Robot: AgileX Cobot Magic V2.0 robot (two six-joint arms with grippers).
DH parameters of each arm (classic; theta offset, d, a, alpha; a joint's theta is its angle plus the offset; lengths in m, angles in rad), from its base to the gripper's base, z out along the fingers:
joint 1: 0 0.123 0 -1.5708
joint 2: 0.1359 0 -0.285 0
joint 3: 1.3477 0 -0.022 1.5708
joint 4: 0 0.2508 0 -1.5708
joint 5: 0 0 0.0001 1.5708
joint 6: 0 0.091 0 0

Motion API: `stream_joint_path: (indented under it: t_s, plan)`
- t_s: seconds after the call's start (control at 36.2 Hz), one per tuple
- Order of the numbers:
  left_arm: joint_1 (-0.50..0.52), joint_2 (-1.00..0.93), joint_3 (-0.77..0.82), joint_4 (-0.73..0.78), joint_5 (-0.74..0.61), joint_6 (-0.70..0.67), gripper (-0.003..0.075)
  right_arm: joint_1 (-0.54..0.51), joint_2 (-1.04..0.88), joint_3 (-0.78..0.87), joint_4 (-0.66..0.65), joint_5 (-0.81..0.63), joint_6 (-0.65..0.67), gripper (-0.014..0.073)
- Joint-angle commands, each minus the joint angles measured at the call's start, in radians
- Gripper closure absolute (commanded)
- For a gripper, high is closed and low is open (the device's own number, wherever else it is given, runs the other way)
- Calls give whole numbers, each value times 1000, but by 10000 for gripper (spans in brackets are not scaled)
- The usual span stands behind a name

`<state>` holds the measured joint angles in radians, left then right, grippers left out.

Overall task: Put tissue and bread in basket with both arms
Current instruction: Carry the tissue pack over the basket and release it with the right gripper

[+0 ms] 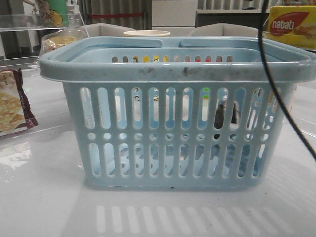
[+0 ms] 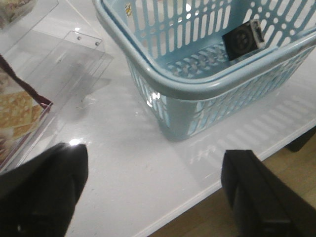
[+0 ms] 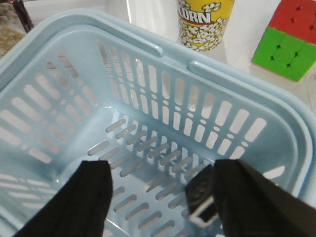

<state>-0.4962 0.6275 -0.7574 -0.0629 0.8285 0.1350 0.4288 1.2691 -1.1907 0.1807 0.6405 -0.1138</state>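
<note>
The light-blue basket (image 1: 173,69) fills the middle of the front view. The tissue (image 1: 224,116), a small dark packet, shows through its slots on the right. In the left wrist view the tissue (image 2: 242,39) leans against the inner wall of the basket (image 2: 197,84). My right gripper (image 3: 163,173) is open above the inside of the basket (image 3: 148,44), and the tissue (image 3: 202,195) lies beside one finger. My left gripper (image 2: 155,163) is open and empty over the table's front edge, beside the basket. The bread (image 1: 59,39) in its clear bag sits behind the basket's left corner.
A maroon cracker bag (image 1: 12,106) lies at the left, also in the left wrist view (image 2: 17,111), next to a clear acrylic stand (image 2: 74,59). A yellow nabati box (image 1: 291,27), a popcorn cup (image 3: 205,22) and a colour cube (image 3: 291,39) stand behind the basket. A black cable (image 1: 269,74) hangs at the right.
</note>
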Motion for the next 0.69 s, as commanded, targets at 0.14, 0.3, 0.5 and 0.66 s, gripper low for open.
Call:
stream_joint_path:
  t_s: [0.14,0.3,0.5,0.66]
  plan:
    - [21,4,-32,209,-34,-235,120,19,-238,127,-42,-44,-10,52]
    - [26,73,-42,217,-51,-245,120,18,-358,246,-43,-44,-10,52]
    - [31,291,-164,237,-51,-245,120,18,-372,264,-43,-41,-9,52]
    - [108,485,-338,241,-62,-245,120,18,-371,264,-43,-39,-9,52]
